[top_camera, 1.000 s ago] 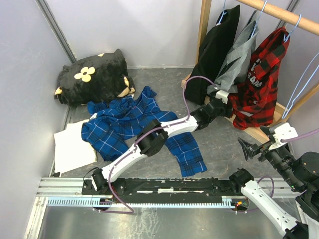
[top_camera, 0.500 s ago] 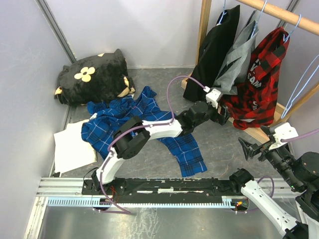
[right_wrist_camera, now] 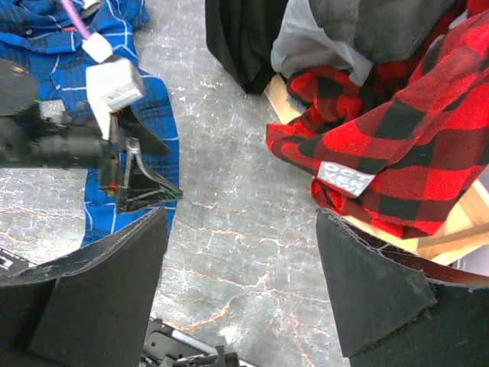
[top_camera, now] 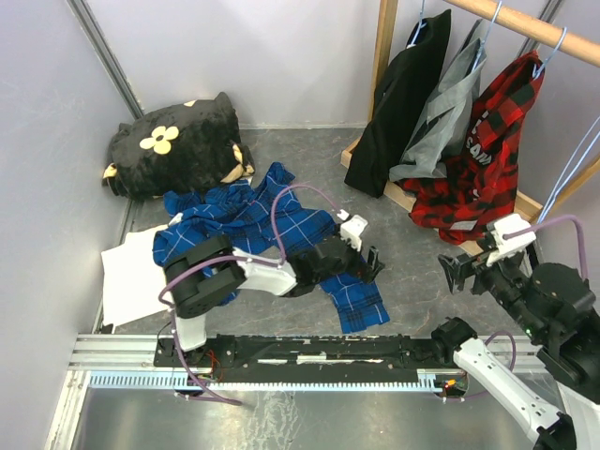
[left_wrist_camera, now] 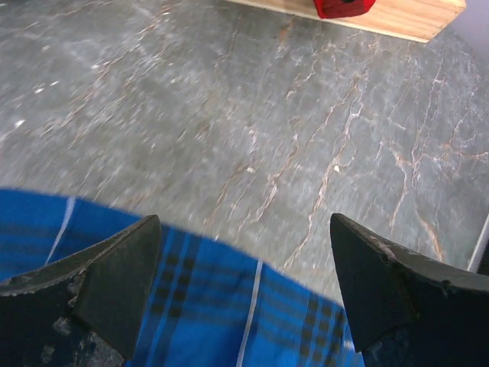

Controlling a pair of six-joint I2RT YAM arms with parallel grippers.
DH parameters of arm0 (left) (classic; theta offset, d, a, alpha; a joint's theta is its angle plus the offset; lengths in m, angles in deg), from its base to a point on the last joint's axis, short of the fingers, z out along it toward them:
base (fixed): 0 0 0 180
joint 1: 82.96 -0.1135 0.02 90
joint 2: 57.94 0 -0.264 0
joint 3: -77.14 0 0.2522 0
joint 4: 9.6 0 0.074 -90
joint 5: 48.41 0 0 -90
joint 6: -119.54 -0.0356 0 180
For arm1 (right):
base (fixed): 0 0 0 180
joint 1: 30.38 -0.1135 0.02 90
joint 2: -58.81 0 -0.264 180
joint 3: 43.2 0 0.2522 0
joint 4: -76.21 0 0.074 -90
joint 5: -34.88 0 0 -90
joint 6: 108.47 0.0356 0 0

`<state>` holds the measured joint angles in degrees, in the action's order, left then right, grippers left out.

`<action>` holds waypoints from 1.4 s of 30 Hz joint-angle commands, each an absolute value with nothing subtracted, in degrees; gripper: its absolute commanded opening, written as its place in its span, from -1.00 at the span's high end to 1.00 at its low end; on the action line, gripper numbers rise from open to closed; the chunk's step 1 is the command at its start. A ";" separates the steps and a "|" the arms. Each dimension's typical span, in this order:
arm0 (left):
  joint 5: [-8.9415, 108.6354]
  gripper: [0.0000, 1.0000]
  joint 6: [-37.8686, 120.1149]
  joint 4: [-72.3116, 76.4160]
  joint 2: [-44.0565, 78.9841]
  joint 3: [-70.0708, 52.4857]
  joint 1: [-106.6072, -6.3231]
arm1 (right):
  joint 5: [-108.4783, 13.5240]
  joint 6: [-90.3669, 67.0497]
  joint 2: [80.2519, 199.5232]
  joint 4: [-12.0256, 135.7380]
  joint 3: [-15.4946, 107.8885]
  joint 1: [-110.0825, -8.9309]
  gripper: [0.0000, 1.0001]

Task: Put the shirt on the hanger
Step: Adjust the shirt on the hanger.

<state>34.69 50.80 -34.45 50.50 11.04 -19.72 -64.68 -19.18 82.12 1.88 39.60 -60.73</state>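
Observation:
The red-and-black plaid shirt with white lettering hangs from the wooden rail on a light-blue wire hanger, whose hook shows above the collar. Its hem bunches on the rack's wooden base. My left gripper is open, low over the edge of the blue plaid shirt, with nothing between its fingers. My right gripper is open and empty too, above bare floor just in front of the red hem.
A black garment and a grey one hang left of the red shirt. The rack's wooden base lies beneath. Another blue hanger sits at the right edge. A black flowered cushion and white paper lie left.
My left arm has drawn back from the hanging clothes to the blue shirt on the floor, its jaws wider. The right gripper has shifted slightly left.

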 commanded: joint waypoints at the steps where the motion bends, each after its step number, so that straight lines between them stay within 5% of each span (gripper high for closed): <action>1: 28.94 -0.93 54.29 -33.39 38.96 15.62 -19.68 | -67.37 -12.35 84.80 3.32 37.45 -60.93 -0.69; 7: 24.80 -0.95 52.45 -13.18 25.81 16.01 -21.62 | -66.32 -4.82 88.77 8.72 30.60 -60.93 -0.41; 12: 25.11 -0.95 52.79 -1.06 14.22 16.34 -26.72 | -64.97 1.16 94.55 15.69 24.45 -61.58 -0.37; 21: 17.39 -0.97 48.00 17.83 -1.76 14.35 -31.19 | -89.15 14.18 106.73 28.97 13.57 -77.59 -0.24; 26: 15.17 -0.98 44.69 21.08 -5.77 15.42 -31.33 | -103.67 25.37 108.85 41.46 0.89 -77.75 0.04; 36: 16.23 -0.98 43.05 21.74 -7.37 17.27 -31.30 | -121.72 29.31 118.00 69.46 -15.04 -77.60 0.08; 42: 15.76 -0.98 42.82 21.56 -7.22 17.12 -31.28 | -116.61 24.62 127.69 76.99 -12.59 -70.41 0.07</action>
